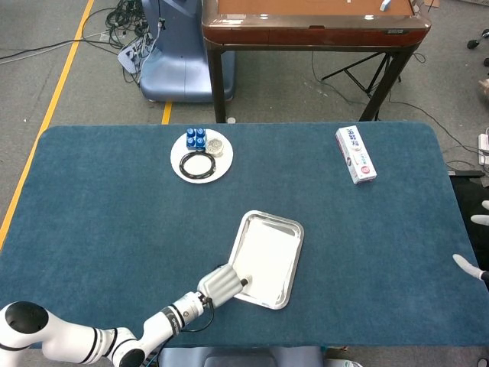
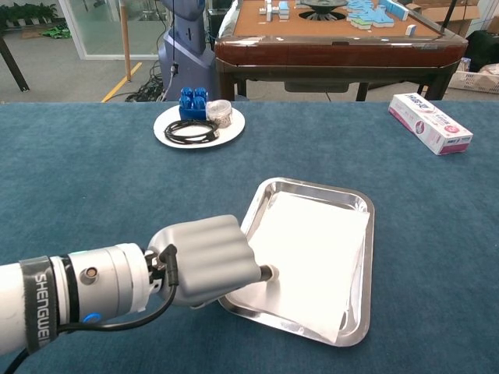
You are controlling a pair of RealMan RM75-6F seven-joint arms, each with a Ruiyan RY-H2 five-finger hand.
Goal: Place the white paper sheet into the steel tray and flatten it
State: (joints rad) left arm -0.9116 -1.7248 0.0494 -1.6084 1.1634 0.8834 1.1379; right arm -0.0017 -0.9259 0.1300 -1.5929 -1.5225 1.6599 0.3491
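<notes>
The steel tray (image 1: pixel 270 219) (image 2: pixel 313 187) lies near the table's front edge, a little right of centre. The white paper sheet (image 1: pixel 266 254) (image 2: pixel 316 245) lies inside it, almost flat, with its near right corner riding up over the tray's rim. My left hand (image 1: pixel 221 284) (image 2: pixel 207 261) sits at the tray's near left corner with its fingers curled in. One fingertip (image 2: pixel 268 273) reaches over the rim and presses the paper's edge. Only spread fingertips of my right hand (image 1: pixel 467 264) show at the far right edge of the head view, holding nothing.
A white plate (image 1: pixel 183 170) (image 2: pixel 167 136) at the back left carries a black cable coil, a blue block and a small jar. A white and pink box (image 1: pixel 355 154) (image 2: pixel 430 123) lies at the back right. A brown table stands beyond the far edge.
</notes>
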